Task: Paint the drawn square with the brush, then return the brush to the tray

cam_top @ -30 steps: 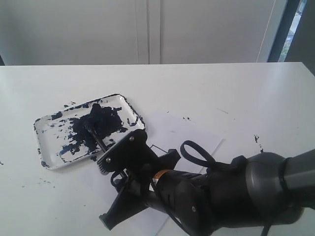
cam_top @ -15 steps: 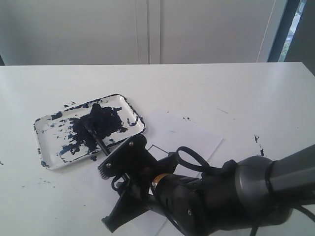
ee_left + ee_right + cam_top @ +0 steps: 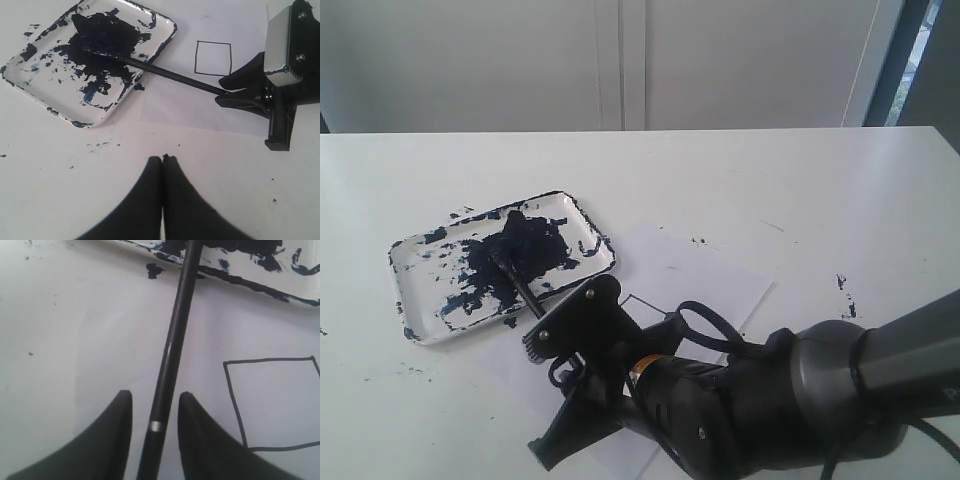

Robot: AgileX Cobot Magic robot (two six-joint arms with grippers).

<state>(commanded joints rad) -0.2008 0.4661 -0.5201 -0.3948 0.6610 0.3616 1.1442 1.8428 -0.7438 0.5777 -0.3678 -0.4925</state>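
Observation:
The tray lies left of the middle of the table, smeared with dark blue paint. The brush rests with its tip in the paint and its handle sloping over the rim onto the paper. My right gripper is open, one finger on each side of the handle, with a gap on both sides. The drawn square is an unfilled black outline on the paper, just beside the right fingers; my right arm mostly hides it in the exterior view. My left gripper is shut on nothing, above bare table near the tray.
A white paper sheet lies under the square, right of the tray. Paint specks dot the table and the area near the tray's front rim. My bulky right arm fills the front right.
My right arm has shifted slightly toward the front left and lower along the brush handle. The brush and tray have not moved.

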